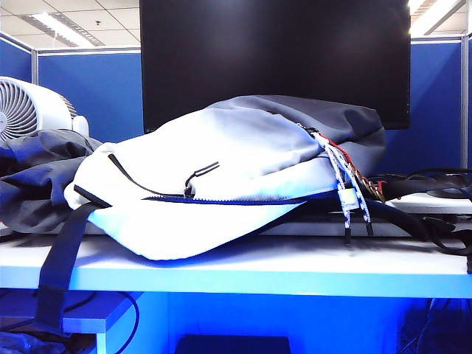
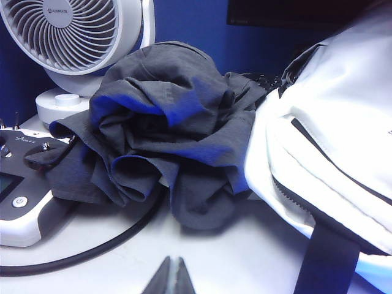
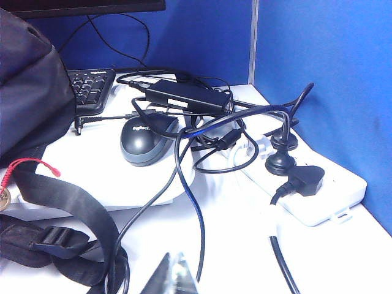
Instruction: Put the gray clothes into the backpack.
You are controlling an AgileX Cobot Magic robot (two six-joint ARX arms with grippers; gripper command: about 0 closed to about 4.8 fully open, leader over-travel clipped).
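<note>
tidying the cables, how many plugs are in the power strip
At least 3, side by side in the power strip at the table's right edge near the partition: two round ones and an angular one. Cables may hide others.

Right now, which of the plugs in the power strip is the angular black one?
On the power strip, the angular black plug sits nearest the strip's end by the blue partition; the two round black plugs sit further in.

White fan (image 2: 76,37), remote (image 2: 21,202), monitor (image 1: 274,51), keyboard (image 3: 90,89), mouse (image 3: 144,139), power strip (image 3: 306,187), tangled cables (image 3: 208,131) on desk (image 1: 295,269).
</note>
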